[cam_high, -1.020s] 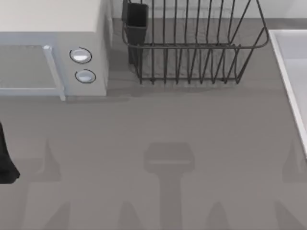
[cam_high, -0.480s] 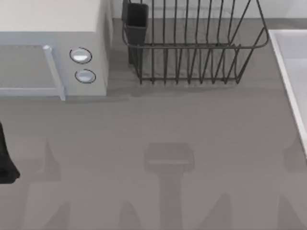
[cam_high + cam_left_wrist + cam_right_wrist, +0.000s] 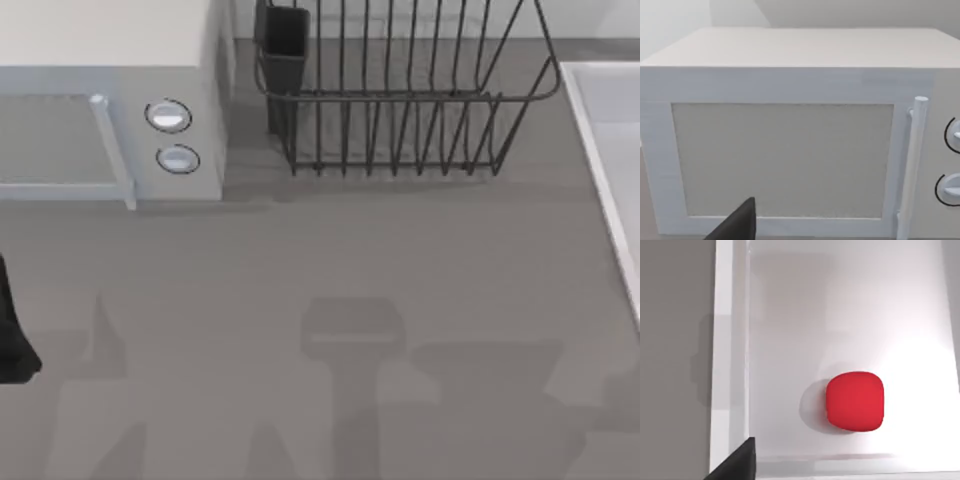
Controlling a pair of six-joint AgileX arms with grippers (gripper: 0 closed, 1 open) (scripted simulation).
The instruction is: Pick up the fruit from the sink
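Top view overhead; left wrist close, facing microwave (image 3: 790, 150); right wrist above sink (image 3: 730, 340)

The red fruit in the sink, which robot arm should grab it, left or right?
Right. Its wrist camera looks straight down on the fruit in the sink; the left arm faces the microwave.

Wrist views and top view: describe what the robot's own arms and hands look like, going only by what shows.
Little of them shows. In the left wrist view, a matte black, wedge-shaped piece of the left hand pokes in before the microwave. An identical black wedge of the right hand shows above the sink holding the fruit. In the top view, a dark, plain black part of the left arm sits at the table's left edge. No cables or markings are visible.
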